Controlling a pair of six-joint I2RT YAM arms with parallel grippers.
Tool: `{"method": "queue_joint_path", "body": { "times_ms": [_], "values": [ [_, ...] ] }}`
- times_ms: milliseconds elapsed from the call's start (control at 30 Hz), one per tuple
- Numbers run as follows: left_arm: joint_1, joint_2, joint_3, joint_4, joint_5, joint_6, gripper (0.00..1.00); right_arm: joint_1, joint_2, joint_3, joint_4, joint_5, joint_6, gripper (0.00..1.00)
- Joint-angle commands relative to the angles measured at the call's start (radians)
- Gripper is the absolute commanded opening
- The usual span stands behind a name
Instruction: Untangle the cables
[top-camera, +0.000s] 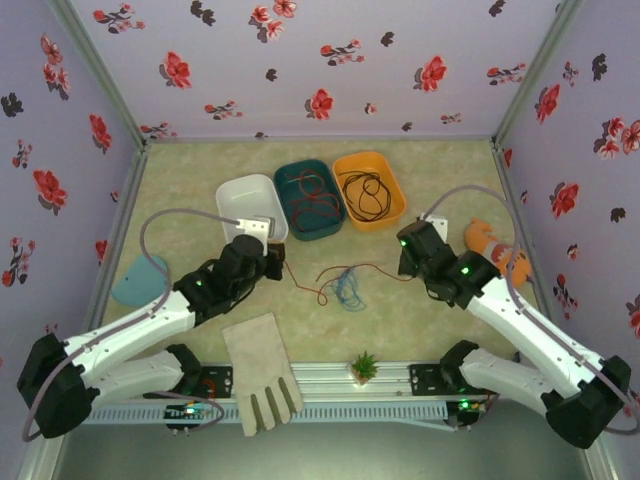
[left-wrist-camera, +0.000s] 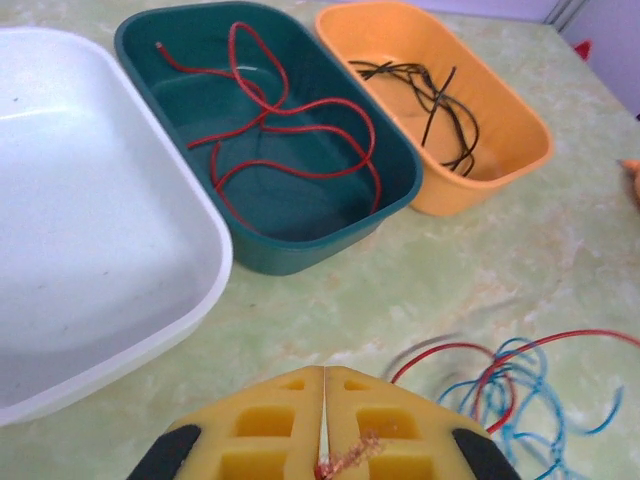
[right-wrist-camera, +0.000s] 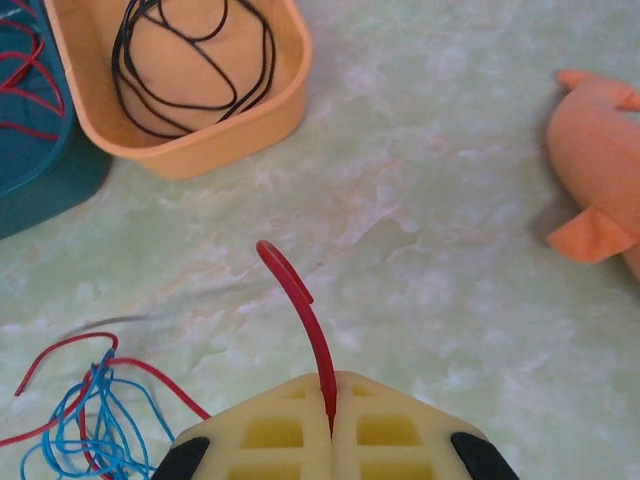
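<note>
A red cable (top-camera: 362, 268) and a blue cable (top-camera: 348, 290) lie tangled on the table between my arms. My left gripper (top-camera: 276, 262) is shut on one end of that red cable; its frayed copper tip (left-wrist-camera: 348, 455) pokes out between the yellow pads. Shut on the other end is my right gripper (right-wrist-camera: 331, 380), with the red tip (right-wrist-camera: 298, 295) curling up past the pads. The blue loops (right-wrist-camera: 90, 435) rest on the table, held by neither gripper. Another red cable (top-camera: 315, 195) lies in the teal tub (top-camera: 310, 236), and a black cable (top-camera: 368, 195) in the orange tub (top-camera: 397, 198).
An empty white tub (top-camera: 228, 192) stands left of the teal one, close to my left gripper. An orange plush toy (top-camera: 495, 250) lies at the right, a grey glove (top-camera: 260, 372) and a small plant (top-camera: 365, 365) at the near edge, a pale blue piece (top-camera: 140, 280) at the left.
</note>
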Motion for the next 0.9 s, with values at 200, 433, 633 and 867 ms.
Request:
{"method": "queue_joint_path", "body": {
  "times_ms": [200, 433, 633, 867],
  "values": [
    [0.042, -0.063, 0.046, -0.152, -0.1, 0.068, 0.0, -0.017, -0.025, 0.091, -0.138, 0.123, -0.002, 0.0],
    [0.104, -0.154, 0.132, -0.314, -0.173, 0.157, 0.0, -0.057, -0.03, 0.106, -0.205, 0.184, -0.026, 0.0],
    [0.138, -0.228, 0.204, -0.345, -0.178, 0.21, 0.0, -0.108, -0.034, 0.107, -0.207, 0.178, -0.05, 0.0],
    [0.14, -0.256, 0.276, -0.355, -0.159, 0.258, 0.0, -0.156, -0.033, 0.079, -0.181, 0.153, -0.07, 0.0]
  ]
}}
